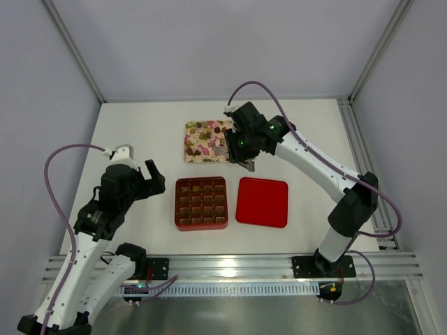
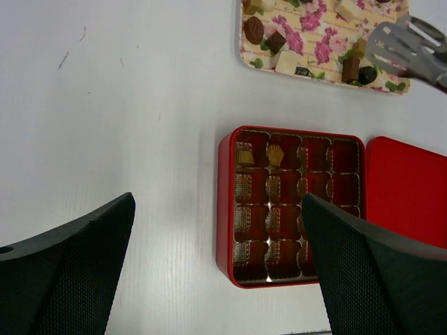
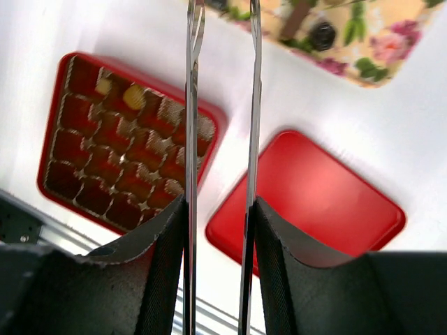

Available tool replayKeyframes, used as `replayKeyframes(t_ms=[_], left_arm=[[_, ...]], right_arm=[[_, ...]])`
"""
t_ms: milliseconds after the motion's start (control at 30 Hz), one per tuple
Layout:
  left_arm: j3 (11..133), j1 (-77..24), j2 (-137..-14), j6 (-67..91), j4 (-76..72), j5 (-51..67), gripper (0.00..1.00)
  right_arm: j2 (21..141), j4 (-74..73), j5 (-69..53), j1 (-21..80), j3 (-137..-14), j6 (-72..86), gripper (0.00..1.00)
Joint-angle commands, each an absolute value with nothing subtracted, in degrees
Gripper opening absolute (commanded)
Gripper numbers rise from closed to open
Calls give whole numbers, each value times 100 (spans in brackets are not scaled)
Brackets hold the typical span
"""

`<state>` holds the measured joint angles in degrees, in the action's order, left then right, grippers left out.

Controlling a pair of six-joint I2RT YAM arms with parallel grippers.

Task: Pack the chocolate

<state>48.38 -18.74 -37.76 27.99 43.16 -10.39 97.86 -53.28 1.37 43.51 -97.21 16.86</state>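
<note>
Several chocolate pieces [image 1: 202,136], dark, tan and whitish, lie on the floral tray [image 1: 190,155]. The red box [image 1: 201,203] with its brown gridded insert holds two pieces in its far-left cells [image 2: 275,155]. My right gripper [image 1: 241,150] is shut on metal tongs [image 3: 190,105]. The tongs' tips [image 2: 408,49] hover over the tray's near right corner, next to dark pieces [image 2: 353,70], and no piece shows in them. My left gripper [image 1: 154,183] is open and empty, above the table left of the box.
The red lid [image 1: 262,202] lies flat right of the box, about a finger's width away. The floral tray also shows in the right wrist view [image 3: 377,56], with a dark round piece [image 3: 323,35] on it. A metal rail [image 1: 230,265] runs along the near table edge.
</note>
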Motion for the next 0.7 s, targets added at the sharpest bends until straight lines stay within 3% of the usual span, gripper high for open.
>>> replayKeyframes(t_ms=[0,267,667], left_arm=[[4895,-1854,-3806,2734,4175,-1151,100],[5071,-1854,-4209,2646,4131,-1178,100],[5098,-1854,-4377,2496,4087,-1143,100]], right_arm=[[9518,-5414,141,4044,-10011,1398,44],[9975,-5458,114,3499,-10380,1002,43],[10309,-5388,-228,3445,-10143,1046,42]])
